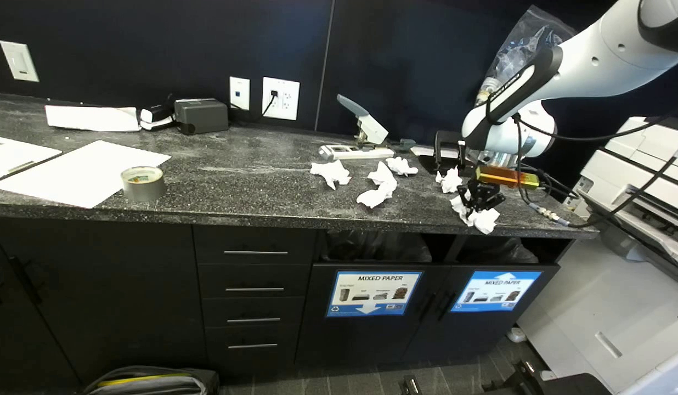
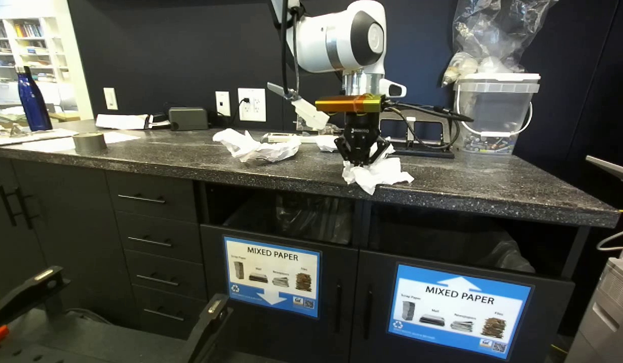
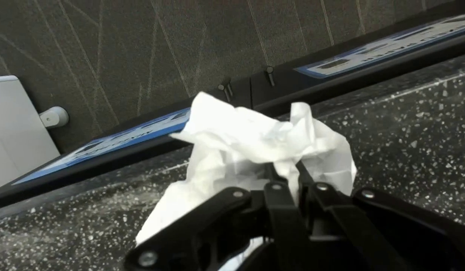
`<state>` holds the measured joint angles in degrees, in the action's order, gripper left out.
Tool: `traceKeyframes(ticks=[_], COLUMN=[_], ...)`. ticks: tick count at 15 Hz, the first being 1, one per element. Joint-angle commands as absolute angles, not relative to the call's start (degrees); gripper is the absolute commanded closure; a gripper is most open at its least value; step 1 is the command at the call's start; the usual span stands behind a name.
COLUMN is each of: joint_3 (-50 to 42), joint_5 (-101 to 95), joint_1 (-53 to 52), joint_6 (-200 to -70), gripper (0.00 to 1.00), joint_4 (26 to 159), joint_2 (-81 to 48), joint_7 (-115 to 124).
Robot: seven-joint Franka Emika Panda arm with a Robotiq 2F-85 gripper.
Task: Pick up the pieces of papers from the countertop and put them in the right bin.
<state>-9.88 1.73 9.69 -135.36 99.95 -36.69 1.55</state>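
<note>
Wrist view: tool (image 3: 287, 171) clamped on crumpled paper (image 3: 251, 141), tips pointing toward countertop (image 3: 409, 143) edge, long axis unclear

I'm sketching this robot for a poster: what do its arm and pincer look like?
The arm is white and rounded, with black joint covers and a silvery metal collar. Beneath the collar is an orange-gold block. Black cables run outside the arm. The pincer is black, angular and jointed, with small pale lettering.

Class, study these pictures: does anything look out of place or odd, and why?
Yes. Crumpled papers lie strewn on the countertop, not binned. Also, the arrow on the left-hand MIXED PAPER sign points down, yet the right-hand sign, titled the same, points up.
</note>
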Motion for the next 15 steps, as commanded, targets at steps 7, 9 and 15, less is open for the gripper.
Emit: traceKeyframes(ticks=[7,9,15], joint_3=[-9.1,-9.7,-10.93], joint_5=[1.59,0.74,1.0], joint_1=[17.78,19.38,25.15], joint_6=[-130.8,-131.37,-133.34], gripper=[0.9,0.9,0.9], joint_4=[113.43,116.51,119.95], joint_2=[-24.02,-21.52,-20.44], joint_7=[-16.39,-20.92,-35.84])
